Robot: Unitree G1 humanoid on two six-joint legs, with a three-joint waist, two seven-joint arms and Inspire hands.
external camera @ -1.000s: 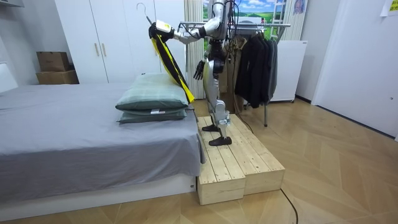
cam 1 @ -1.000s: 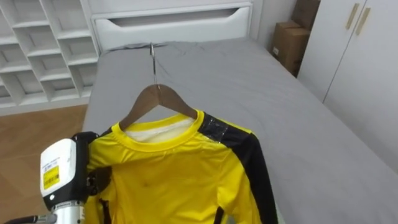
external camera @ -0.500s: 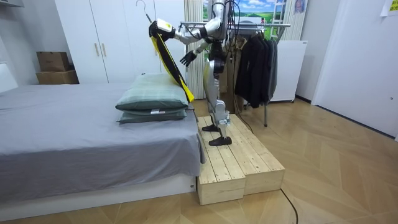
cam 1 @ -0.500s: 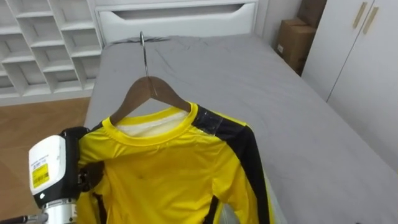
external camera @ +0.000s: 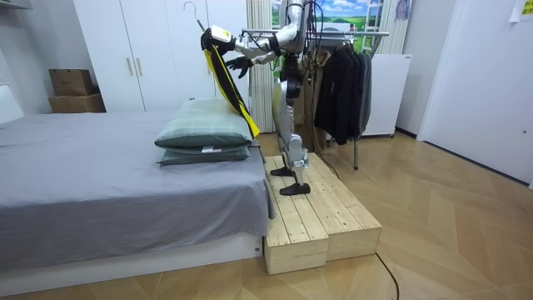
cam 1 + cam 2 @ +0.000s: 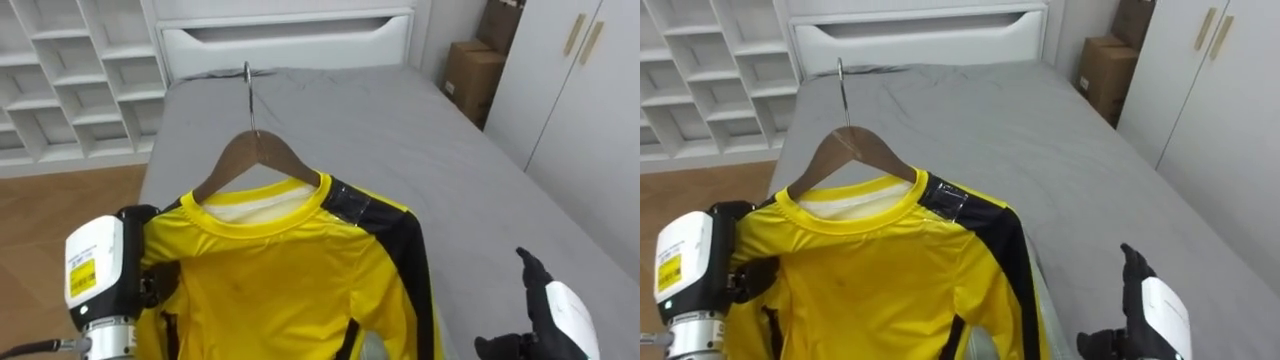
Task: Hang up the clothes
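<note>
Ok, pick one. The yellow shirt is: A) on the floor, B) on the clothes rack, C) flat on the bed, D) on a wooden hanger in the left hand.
D: the shirt hangs on the hanger, gripped by the left hand above the bed.

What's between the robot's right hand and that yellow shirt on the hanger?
Only bare grey bedsheet separates the right hand from the yellow-and-black shirt, in the left eye view.
</note>
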